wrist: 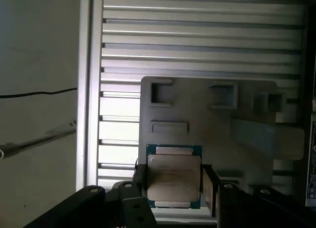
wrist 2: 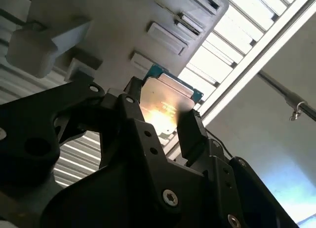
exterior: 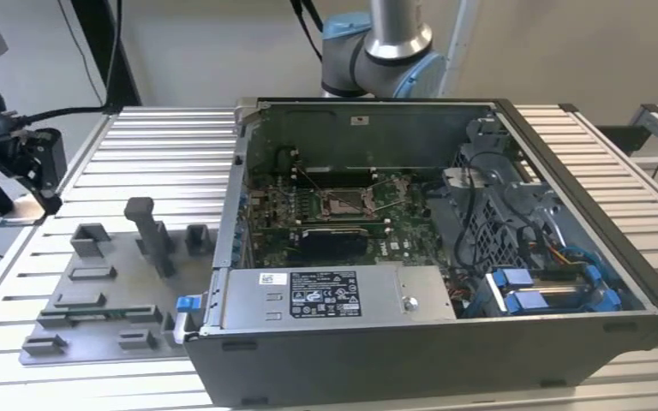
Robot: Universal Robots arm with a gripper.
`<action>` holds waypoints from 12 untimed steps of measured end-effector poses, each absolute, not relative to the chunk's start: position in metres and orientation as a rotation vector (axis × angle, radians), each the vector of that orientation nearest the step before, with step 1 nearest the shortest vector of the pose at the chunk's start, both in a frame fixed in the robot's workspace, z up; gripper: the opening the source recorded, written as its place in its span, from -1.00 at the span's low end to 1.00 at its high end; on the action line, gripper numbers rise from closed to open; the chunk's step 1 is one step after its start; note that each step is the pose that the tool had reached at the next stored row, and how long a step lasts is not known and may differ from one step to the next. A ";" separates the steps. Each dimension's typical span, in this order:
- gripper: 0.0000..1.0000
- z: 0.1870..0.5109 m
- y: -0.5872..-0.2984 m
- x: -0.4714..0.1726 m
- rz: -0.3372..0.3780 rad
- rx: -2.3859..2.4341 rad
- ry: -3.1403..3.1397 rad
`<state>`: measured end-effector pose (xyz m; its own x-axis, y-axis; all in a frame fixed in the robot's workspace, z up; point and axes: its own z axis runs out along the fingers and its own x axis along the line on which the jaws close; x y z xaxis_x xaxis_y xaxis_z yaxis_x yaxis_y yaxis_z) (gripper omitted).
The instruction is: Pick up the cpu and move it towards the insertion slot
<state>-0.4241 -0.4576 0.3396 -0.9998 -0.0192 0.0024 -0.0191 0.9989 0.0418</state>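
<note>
Off the exterior view's left side of the grey plastic tray with raised blocks [exterior: 89,330], we find the black two-finger gripper [exterior: 26,199] hanging above the ribbed aluminium table [exterior: 146,150], clear of the tray's surface. Both wrist views give us the hold: the fingers [wrist: 210,187] are clamped on two opposite edges of the cpu [wrist: 174,181], a thin square chip with a pale metal lid and a green rim. It is up in the air, with the tray's recesses showing behind it, and it touches none of them. We reckon the edge hold is deliberate, since it keeps the pads off both faces and keeps the chip flat and square in the jaws.

On the tray's other side, just beside it, sits the open grey metal computer case [exterior: 444,351]. Inside it, on the green circuit board [exterior: 272,231], lies the insertion slot [exterior: 346,203], a square socket with a shiny metal frame, well apart from the tray. So the tray lies between the chip and the socket. By our reading the pick-up is done, and most of the way across is not yet covered.
</note>
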 end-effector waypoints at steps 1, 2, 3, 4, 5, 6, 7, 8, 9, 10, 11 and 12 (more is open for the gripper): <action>-1.00 0.344 -0.458 -0.424 -0.066 0.030 -3.138; -1.00 0.349 -0.458 -0.424 -0.066 0.030 -3.138; -1.00 0.353 -0.458 -0.424 -0.066 0.030 -3.138; -1.00 0.358 -0.458 -0.424 -0.066 0.030 -3.138; -1.00 0.362 -0.458 -0.424 -0.066 0.030 -3.138; -1.00 0.367 -0.458 -0.424 -0.066 0.030 -3.138; -1.00 0.372 -0.458 -0.424 -0.066 0.030 -3.138; -1.00 0.376 -0.458 -0.424 -0.066 0.030 -3.138; -1.00 0.381 -0.458 -0.424 -0.066 0.030 -3.138; -1.00 0.385 -0.458 -0.424 -0.066 0.030 -3.138; -1.00 0.386 -0.458 -0.424 -0.066 0.030 -3.138; -1.00 0.386 -0.458 -0.424 -0.072 0.030 -3.138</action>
<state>-0.4241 -0.4576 0.3860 -0.9998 -0.0194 0.0020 -0.0193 0.9988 0.0457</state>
